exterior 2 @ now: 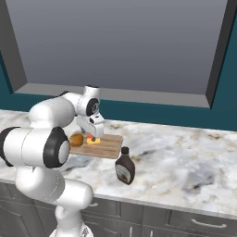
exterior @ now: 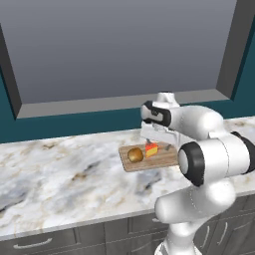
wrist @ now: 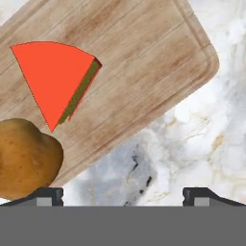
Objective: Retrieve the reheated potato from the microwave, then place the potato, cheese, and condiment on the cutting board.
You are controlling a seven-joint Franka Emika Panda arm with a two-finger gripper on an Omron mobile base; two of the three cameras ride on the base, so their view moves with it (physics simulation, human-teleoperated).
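On the cutting board point(exterior: 149, 158) sit the potato point(exterior: 135, 155) and the cheese point(exterior: 151, 150), side by side and nearly touching. Both are at the board's left end, and the potato sits right by the edge. Most of the board to their right is bare wood. Right above the cheese hangs the gripper point(exterior 2: 93, 136), with its fingers spread wide and nothing between them. The board lies flat on the marble counter point(exterior: 55, 174), set back from the front edge. Near the board's right front corner stands a dark brown bottle point(exterior 2: 125, 168), close to the counter's front edge. Lots of bare counter lies on both sides.
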